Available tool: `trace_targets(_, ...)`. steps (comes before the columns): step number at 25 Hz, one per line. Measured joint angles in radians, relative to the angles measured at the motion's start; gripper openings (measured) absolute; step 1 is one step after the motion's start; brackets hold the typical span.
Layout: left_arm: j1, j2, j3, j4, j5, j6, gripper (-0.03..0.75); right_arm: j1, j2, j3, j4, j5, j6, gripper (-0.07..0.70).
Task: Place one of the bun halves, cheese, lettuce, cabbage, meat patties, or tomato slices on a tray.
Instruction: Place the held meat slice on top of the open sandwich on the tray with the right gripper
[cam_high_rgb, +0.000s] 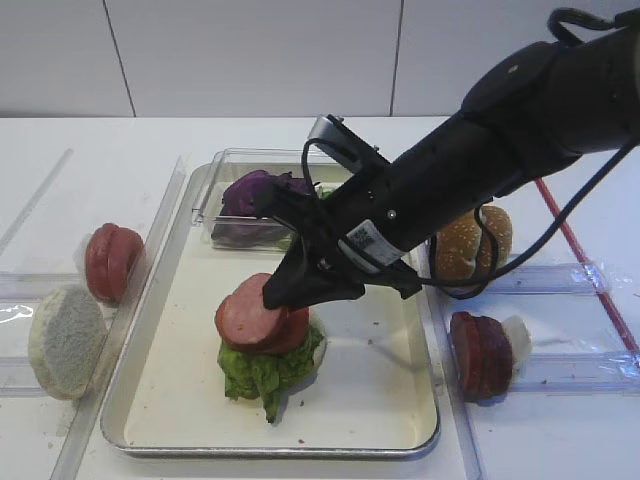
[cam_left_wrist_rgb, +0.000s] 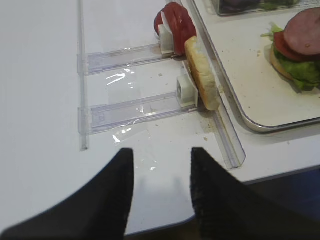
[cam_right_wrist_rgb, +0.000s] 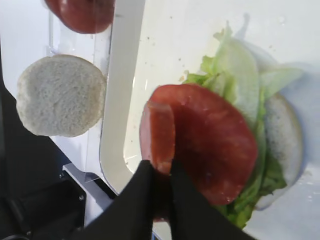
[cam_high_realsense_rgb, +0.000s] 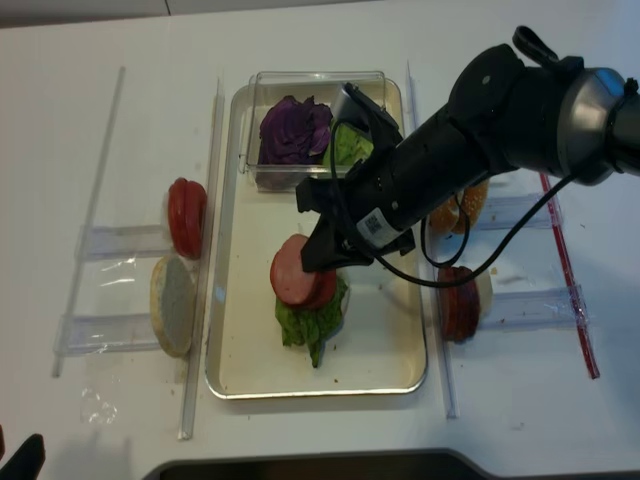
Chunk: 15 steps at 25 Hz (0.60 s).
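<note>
While you watch: the stack sits mid-tray and your right arm reaches over it from the right.
Right gripper (cam_high_rgb: 285, 292): narrowed onto the rim of a meat patty (cam_high_rgb: 250, 312); in the right wrist view the two black fingers (cam_right_wrist_rgb: 131, 210) pinch the disc's edge between them.
Held patty: pale pink face up, tilted slightly, resting on top of the stack while your fingers grip it.
Stack below: a tomato slice (cam_right_wrist_rgb: 220, 145) lies directly under the patty, then the lettuce (cam_high_rgb: 262, 372), then a bun half (cam_right_wrist_rgb: 287, 140) with its pale face showing at the bottom.
Tray (cam_high_rgb: 370, 420): silver rim, cream floor; the stack sits near its centre.
Clear box (cam_high_realsense_rgb: 375, 85): at the tray's far end, holding the cabbage (cam_high_realsense_rgb: 293, 128) with some green leaf beside it.
Left of the tray: spare tomato slices (cam_high_rgb: 110, 260) stand on edge in a clear rack (cam_left_wrist_rgb: 125, 107); another bun half (cam_high_rgb: 66, 340) stands nearer, just beside the tray rim.
Right of the tray: a sesame bun top (cam_high_rgb: 470, 245) partly hidden behind your arm; more meat patties (cam_high_rgb: 482, 355) stand on edge in a second rack.
Left gripper (cam_left_wrist_rgb: 161, 195): partly open, holding nothing, hanging over bare white table (cam_left_wrist_rgb: 40, 100) well apart from the tray.
</note>
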Motion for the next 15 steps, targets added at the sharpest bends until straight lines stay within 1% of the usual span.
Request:
trace_targets(6, 0.000, 0.000, 0.000, 0.000, 0.000, 0.000, 0.265, -0.001, 0.000, 0.000, -0.043, -0.015, 0.030, 0.083)
trace_targets(10, 0.000, 0.000, 0.000, 0.000, 0.000, 0.000, 0.265, -0.001, 0.000, 0.000, -0.048, -0.019, 0.034, 0.084)
trace_targets(15, 0.000, 0.000, 0.000, 0.000, 0.000, 0.000, 0.265, -0.001, 0.000, 0.000, -0.053, -0.019, 0.034, 0.129)
